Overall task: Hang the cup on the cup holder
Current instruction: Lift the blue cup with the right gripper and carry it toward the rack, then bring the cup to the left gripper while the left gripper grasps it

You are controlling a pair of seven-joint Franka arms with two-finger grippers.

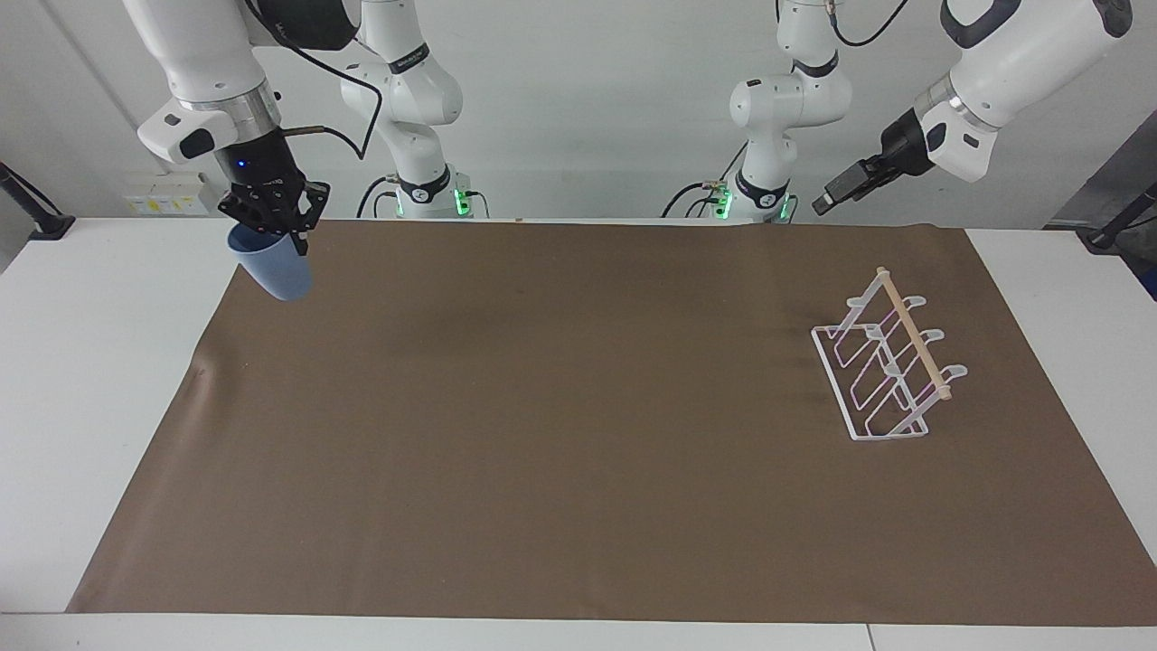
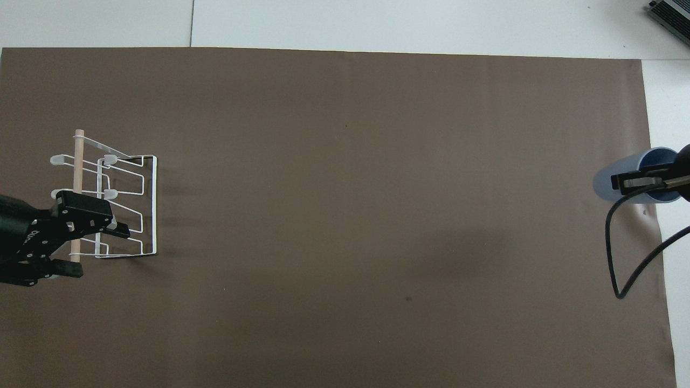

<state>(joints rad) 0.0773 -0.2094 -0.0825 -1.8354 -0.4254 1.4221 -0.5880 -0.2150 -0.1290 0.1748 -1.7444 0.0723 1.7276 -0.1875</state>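
**White table, brown mat, one rack**

A white table [image 1: 108, 380] carries a large brown mat [image 1: 578, 434] that covers most of its top, leaving white strips at both ends and along the edges. Directly on the mat, toward the left arm's end, stands the cup holder [image 1: 884, 371], a white wire rack with a light wooden dowel across its top, resting flat on its base frame.

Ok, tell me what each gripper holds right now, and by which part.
The right gripper is shut on the cup, pinching its rim wall, one finger inside. The left gripper is open in the air and holds nothing.
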